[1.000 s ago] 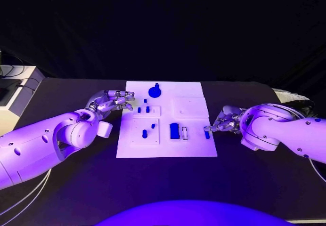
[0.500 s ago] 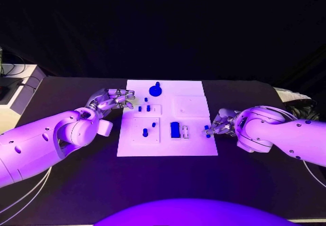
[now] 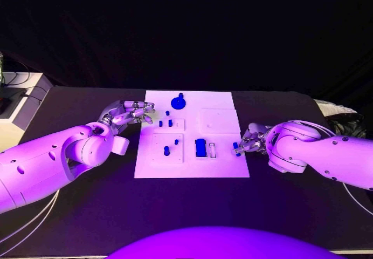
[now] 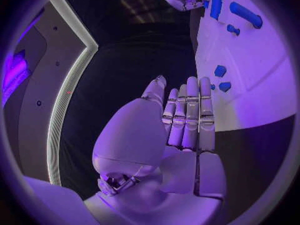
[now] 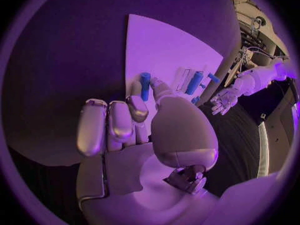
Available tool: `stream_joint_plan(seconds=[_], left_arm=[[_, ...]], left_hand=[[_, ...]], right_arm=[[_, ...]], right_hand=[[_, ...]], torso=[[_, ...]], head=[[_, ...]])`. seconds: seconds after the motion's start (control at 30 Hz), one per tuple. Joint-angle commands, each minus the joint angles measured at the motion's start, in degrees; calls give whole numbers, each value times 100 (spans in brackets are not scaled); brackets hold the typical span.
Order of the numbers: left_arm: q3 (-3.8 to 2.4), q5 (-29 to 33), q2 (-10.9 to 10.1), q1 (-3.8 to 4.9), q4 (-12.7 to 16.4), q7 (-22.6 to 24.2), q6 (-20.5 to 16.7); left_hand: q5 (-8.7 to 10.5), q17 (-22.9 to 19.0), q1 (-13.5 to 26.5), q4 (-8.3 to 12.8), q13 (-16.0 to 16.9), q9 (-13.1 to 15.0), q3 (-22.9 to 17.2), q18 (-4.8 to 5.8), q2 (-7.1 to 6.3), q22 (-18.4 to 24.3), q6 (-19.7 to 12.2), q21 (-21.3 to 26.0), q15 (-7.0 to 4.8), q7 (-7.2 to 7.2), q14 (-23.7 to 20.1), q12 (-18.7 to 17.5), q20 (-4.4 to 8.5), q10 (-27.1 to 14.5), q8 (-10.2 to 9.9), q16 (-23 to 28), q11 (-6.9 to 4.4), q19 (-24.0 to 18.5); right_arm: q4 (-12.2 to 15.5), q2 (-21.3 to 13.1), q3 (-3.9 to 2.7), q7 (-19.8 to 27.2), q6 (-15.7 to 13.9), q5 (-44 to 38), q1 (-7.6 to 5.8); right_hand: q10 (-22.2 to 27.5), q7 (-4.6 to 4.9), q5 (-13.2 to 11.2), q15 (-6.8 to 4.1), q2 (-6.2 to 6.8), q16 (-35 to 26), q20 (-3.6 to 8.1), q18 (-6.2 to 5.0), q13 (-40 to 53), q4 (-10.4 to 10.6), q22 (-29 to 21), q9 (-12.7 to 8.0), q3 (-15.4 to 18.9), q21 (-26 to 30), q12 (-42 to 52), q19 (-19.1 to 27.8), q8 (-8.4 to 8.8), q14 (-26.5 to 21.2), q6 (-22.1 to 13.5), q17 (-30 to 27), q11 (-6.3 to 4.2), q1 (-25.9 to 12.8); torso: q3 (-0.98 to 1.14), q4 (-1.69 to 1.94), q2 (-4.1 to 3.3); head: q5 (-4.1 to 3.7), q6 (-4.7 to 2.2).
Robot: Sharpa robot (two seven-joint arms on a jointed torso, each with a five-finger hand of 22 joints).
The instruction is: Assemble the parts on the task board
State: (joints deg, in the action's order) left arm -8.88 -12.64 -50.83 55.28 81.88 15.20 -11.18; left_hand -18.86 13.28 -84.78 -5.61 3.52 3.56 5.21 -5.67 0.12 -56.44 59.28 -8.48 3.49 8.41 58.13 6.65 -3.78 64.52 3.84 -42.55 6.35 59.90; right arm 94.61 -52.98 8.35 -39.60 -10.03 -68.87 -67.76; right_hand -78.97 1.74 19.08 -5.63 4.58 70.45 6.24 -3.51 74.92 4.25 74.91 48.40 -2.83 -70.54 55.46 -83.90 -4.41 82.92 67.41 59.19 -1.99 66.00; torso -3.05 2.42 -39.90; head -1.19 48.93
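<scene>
The right hand (image 3: 254, 141) pinches a small blue peg (image 5: 145, 85) lying flat at the task board's (image 3: 218, 167) right edge; the left hand (image 3: 130, 112), fingers empty and straight, hovers by the left edge.

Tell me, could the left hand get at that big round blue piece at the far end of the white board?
Probably yes. The left hand hovers at the board's left edge, holding nothing, fingers straight, and the round blue piece sits just beyond it with nothing between them.

The right robot hand (image 3: 253, 141) hides the middle of the blue peg (image 5: 145, 85) it pinches.
</scene>
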Motion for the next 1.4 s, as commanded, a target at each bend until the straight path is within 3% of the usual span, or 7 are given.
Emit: stream_joint_plan(seconds=[0.03, 0.13, 0.3, 0.63, 0.83, 0.97, 1.4], left_arm=[[-5, 23, -6, -1, 22, 15, 62], [-5, 23, -11, -1, 22, 8, 59], [-5, 23, -18, -1, 27, -8, 56], [-5, 23, -26, -1, 31, -37, 61], [-5, 23, -27, -1, 29, -46, 66], [-5, 23, -27, -1, 24, -50, 66], [-5, 22, -24, -1, 20, -64, 74]], left_hand=[[21, -5, 3, -17, 6, 6, 14, 90, 20, -6, -39, 35, 5, 8, -23, -1, -2, -25, -10, -25, 20, 40], [21, -5, 3, -17, 6, 6, 14, 90, 20, -6, -39, 35, 5, 8, -23, -1, -2, -25, -10, -25, 20, 40], [22, -6, 8, -24, 5, 5, 14, 90, 21, -7, -53, 41, 7, 18, -24, -2, -4, -35, -12, -24, 24, 41], [21, -6, 12, -26, 6, 4, 16, 90, 18, -7, -62, 42, 8, 24, -24, -2, -4, -38, -15, -24, 26, 41], [22, -6, 7, -25, 7, 6, 13, 87, 22, -10, -66, 46, 7, 29, -21, 7, -4, -38, -10, -28, 26, 46], [20, -6, 5, -25, 7, 7, 12, 87, 22, -11, -61, 47, 8, 29, -21, 7, -5, -42, -7, -28, 27, 46], [20, -6, 5, -25, 7, 7, 12, 87, 22, -11, -61, 47, 8, 29, -21, 7, -5, -42, -7, -28, 27, 46]], right_arm=[[-80, 35, 36, -58, 81, -309, 76], [-128, 90, 37, -54, 44, -395, 103], [-161, 142, 39, -45, 9, -452, 126], [-76, 126, 40, 54, -31, -215, 149], [16, 90, 40, 145, -138, 136, 152], [127, 47, 38, 218, -347, 406, 144], [424, 6, 28, 368, -1209, 1597, -1]], right_hand=[[59, 116, 36, 30, -111, -21, -16, 31, 249, -159, 983, -850, 12, 27, -20, -261, 69, -7, -203, 1, 12, 130], [88, 120, -137, 30, -273, -33, -20, 27, 227, -381, 979, -984, -151, 43, -28, -256, 77, -10, -244, -7, 12, 361], [119, 139, -76, 39, -322, -40, -25, 27, 206, -619, 978, -1188, -424, 51, -14, -251, 72, -10, -266, -6, 28, 417], [195, 262, 771, 64, -441, -53, -43, 22, 158, -1262, 983, -1655, -1172, 37, -14, -247, 75, -18, -325, 2, 66, 562], [182, 308, 945, 80, -447, -62, -67, 6, 119, -1596, 982, -1800, -1813, 28, 6, -237, 66, -21, -286, 8, 71, 267], [147, 286, 956, 69, -460, -69, -65, 5, 117, -1639, 982, -1809, -1853, 19, 48, -237, 62, -21, -230, 6, 57, 210], [123, 262, 1020, 57, -448, -91, -51, 6, 97, -1713, 976, -2189, -1855, 32, 26, -231, 57, -17, -91, 2, 40, 149]], torso=[[-2, 23, 3], [-4, 38, 4], [-6, 29, -1], [-5, 24, -1], [-4, 29, 2], [-1, 24, 0], [-6, 22, 1]], head=[[3, 14], [2, 20], [7, 20], [21, 20], [33, 22], [41, 21], [50, 31]])
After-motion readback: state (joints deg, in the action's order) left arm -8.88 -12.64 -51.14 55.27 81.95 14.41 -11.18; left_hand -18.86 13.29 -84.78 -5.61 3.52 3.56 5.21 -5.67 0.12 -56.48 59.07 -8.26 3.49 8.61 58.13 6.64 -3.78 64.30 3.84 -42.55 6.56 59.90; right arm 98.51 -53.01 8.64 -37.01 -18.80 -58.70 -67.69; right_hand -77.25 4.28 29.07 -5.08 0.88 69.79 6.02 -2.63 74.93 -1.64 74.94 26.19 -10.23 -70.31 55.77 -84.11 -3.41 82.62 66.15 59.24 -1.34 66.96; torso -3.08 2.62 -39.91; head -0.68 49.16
